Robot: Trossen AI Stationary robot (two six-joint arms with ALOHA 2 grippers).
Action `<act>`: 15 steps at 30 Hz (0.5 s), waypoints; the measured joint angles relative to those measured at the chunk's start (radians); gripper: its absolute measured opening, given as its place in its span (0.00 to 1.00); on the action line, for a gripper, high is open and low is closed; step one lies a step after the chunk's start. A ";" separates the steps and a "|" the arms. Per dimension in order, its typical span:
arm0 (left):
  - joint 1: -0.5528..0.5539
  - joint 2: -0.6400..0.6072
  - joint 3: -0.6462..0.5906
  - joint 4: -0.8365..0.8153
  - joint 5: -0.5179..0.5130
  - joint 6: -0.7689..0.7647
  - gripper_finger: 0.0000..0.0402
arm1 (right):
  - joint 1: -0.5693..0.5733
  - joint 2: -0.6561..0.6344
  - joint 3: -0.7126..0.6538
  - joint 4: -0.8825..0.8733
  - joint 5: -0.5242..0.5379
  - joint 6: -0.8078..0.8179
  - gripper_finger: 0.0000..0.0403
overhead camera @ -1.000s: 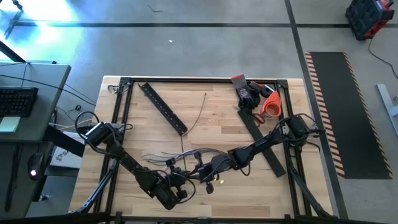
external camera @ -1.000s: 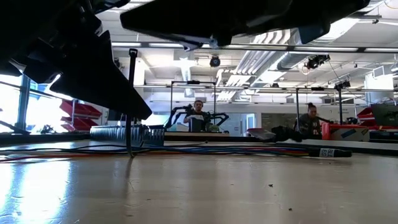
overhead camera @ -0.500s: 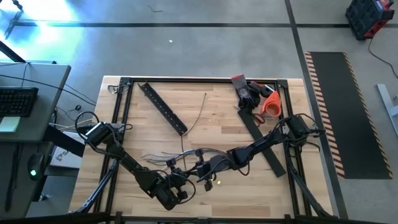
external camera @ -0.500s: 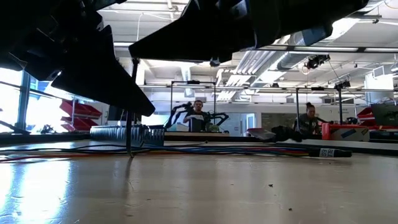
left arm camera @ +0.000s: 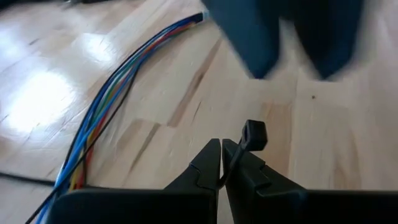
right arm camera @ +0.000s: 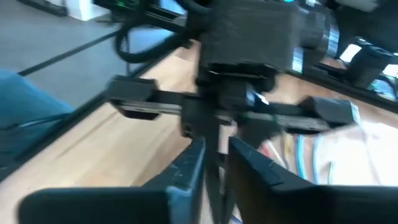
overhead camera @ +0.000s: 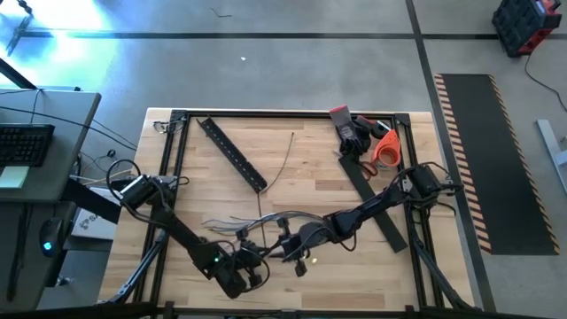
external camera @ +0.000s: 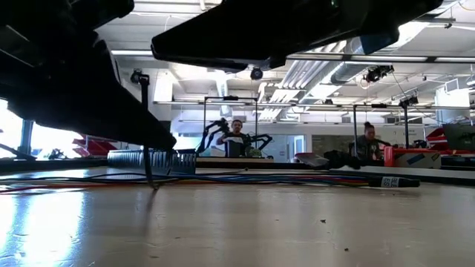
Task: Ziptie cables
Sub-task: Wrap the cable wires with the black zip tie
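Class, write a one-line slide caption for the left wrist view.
Left gripper shut on a black zip tie above the wooden table, beside coloured cables.

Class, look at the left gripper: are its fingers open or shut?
Shut: the left gripper has its fingers pressed together, pinching a thin black zip tie.

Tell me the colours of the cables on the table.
The cables are blue, green, red, yellow and black, running side by side; the left wrist view shows it best.

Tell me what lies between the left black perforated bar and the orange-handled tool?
One thin dark curved strand on otherwise bare wood, between black perforated bar and orange-handled tool; the high view shows it.
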 joint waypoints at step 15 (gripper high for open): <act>0.022 0.000 -0.007 0.098 0.032 0.118 0.00 | -0.002 0.058 0.000 0.051 0.093 -0.004 0.13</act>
